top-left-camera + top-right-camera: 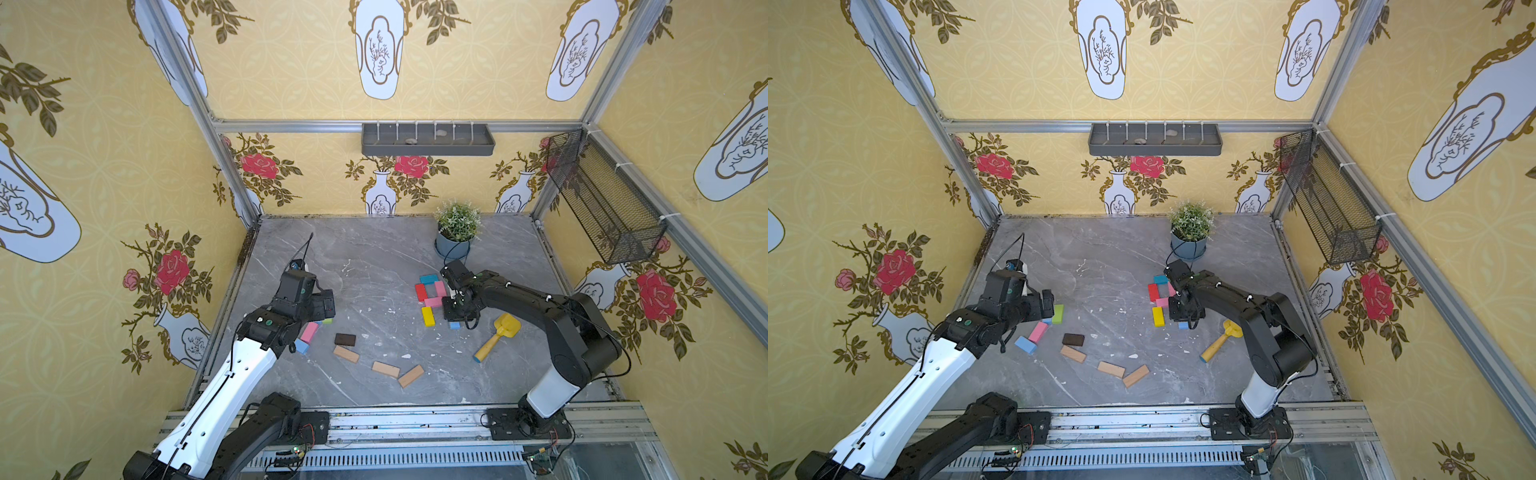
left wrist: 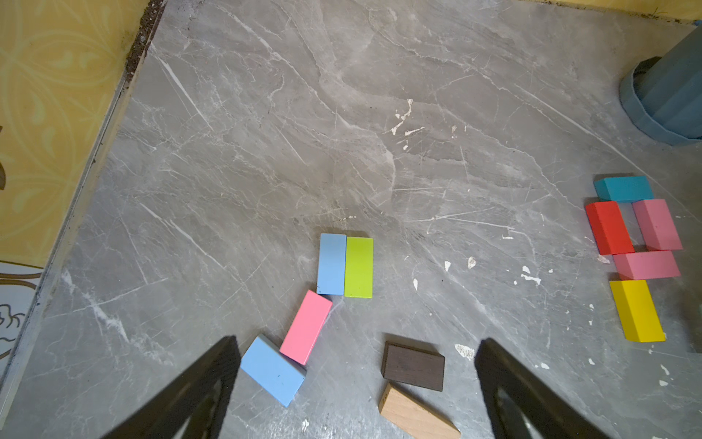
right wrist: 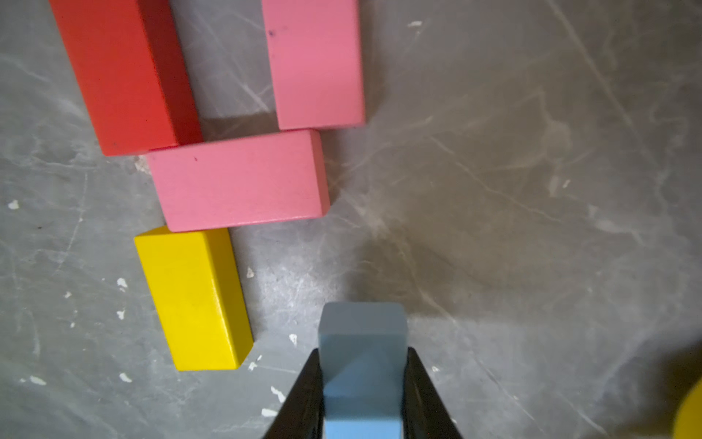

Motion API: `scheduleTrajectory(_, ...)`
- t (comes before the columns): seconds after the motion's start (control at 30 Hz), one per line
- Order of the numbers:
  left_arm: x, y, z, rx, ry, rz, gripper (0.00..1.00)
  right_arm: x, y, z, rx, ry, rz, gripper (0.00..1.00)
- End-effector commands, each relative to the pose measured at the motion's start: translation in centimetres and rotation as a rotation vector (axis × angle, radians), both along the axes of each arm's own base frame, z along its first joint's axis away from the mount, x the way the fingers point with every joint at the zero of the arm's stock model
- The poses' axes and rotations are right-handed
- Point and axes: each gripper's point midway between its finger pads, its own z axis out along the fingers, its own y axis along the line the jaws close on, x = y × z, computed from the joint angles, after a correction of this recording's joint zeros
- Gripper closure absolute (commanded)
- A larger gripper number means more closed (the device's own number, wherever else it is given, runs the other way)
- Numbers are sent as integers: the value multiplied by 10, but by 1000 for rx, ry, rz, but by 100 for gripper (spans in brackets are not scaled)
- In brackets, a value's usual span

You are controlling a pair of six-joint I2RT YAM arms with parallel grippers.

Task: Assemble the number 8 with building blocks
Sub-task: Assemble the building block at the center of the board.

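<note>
A partial number 8 lies right of centre: a teal block point(image 1: 429, 279), a red block point(image 1: 420, 292), two pink blocks point(image 1: 440, 288) point(image 3: 239, 178) and a yellow block point(image 1: 428, 316). My right gripper point(image 3: 362, 357) is shut on a light blue block point(image 3: 362, 342), held low beside the yellow block point(image 3: 193, 296). My left gripper point(image 2: 355, 349) hangs open above loose building blocks: a light blue one point(image 2: 272, 369), a pink one point(image 2: 305, 327), a dark brown one point(image 2: 413, 366), a tan one point(image 2: 416, 416), and a light blue and green pair point(image 2: 358, 267).
A yellow toy shovel point(image 1: 496, 336) lies just right of the right gripper. A potted plant point(image 1: 457, 232) stands behind the figure. Two more tan blocks point(image 1: 385, 369) point(image 1: 411, 376) lie near the front edge. A wire basket point(image 1: 602, 199) hangs on the right wall.
</note>
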Motion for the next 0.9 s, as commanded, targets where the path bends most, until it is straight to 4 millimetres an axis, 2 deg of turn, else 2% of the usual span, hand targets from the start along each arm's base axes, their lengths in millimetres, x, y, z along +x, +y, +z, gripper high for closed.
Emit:
scheduleTrajectory(0.0,3,-2,0,0,-8,-12,0,6,6,-3,10,-10,29,71)
scheduleTrajectory(0.87,3,0,-1,2,-5,-7,0,16,9,-22,-23,-1,58,71)
